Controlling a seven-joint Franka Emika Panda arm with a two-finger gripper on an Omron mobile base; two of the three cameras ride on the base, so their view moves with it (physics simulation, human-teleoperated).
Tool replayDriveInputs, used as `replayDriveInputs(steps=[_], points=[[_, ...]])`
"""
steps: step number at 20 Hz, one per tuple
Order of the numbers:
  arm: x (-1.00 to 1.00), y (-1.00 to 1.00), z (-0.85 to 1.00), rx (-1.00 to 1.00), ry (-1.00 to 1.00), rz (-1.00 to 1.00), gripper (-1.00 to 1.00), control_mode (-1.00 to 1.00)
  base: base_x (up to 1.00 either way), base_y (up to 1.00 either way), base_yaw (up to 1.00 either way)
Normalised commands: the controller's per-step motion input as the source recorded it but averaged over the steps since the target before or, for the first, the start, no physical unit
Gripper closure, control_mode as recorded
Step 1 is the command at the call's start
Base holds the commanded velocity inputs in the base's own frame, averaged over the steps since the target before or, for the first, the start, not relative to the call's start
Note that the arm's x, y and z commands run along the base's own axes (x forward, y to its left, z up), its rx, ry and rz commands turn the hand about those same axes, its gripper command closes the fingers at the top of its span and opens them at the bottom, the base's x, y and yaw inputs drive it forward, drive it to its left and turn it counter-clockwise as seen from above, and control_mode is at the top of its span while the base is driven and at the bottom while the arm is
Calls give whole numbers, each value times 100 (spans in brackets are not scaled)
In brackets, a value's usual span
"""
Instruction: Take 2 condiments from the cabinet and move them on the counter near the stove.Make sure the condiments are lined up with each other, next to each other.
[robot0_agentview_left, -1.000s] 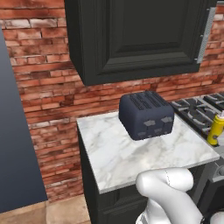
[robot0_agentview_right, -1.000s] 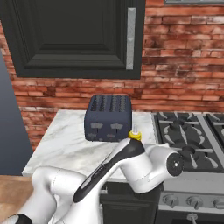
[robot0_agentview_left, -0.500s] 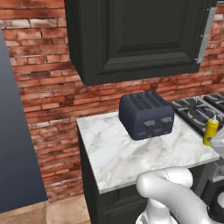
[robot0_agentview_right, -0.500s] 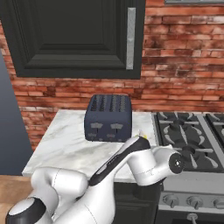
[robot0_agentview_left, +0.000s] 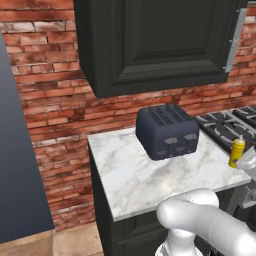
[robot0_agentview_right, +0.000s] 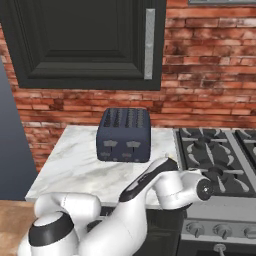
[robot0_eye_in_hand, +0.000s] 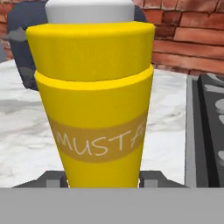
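The arm reaches low and forward over the counter (robot0_agentview_left: 150, 175), beside the stove (robot0_agentview_right: 215, 155). Its gripper (robot0_eye_in_hand: 103, 177) pinches the yellow squeeze bottle (robot0_eye_in_hand: 94, 100) — upright between the fingers — with the toaster (robot0_agentview_left: 167, 131) just behind it.

arm (robot0_agentview_right: 150, 192) folded low, forearm reaching right along the base front, wrist level, gripper (robot0_eye_in_hand: 103, 177) horizontal, dark fingertips (robot0_eye_in_hand: 54, 178) either side of the yellow squeeze bottle (robot0_eye_in_hand: 94, 100), jaws clamped on its base, bottle upright
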Motion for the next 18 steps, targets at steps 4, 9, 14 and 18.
replayDriveInputs(steps=[4,9,14,18], points=[[36,-27,-29,0,0,0,100,-100,0,0,0],[28,-18,-28,0,0,0,100,-100,0,0,0],[22,-9,-33,0,0,0,100,-100,0,0,0],[20,-9,-27,0,0,0,100,-100,0,0,0]])
